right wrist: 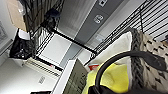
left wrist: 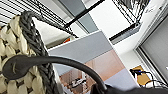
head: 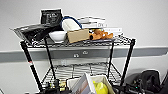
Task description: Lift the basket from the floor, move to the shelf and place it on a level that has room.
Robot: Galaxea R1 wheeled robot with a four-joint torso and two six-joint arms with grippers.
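Note:
The cream woven basket point(head: 107, 79) hangs raised in front of the shelf point(head: 128, 60), a black wire rack against the wall. A book point(head: 83, 86) and a yellow item point(head: 101, 88) stand inside it. My left gripper point(head: 55, 86) is at the basket's left handle and my right gripper point(head: 120, 89) at its right handle, both shut on it. The left wrist view shows the weave point(left wrist: 8, 37) close up, and the right wrist view shows the other side point(right wrist: 152, 72). Just beyond the basket lies the level point(head: 82, 69), a bare wire grid. The floor is hidden.
The top tier holds a white bowl point(head: 58, 36), a cardboard box point(head: 78, 35), an orange toy point(head: 101, 34), a black bag point(head: 32, 31) and stacked books point(head: 97, 24). A dark bag point(head: 150, 80) sits right of the rack. A grey rail point(head: 150, 51) runs along the wall.

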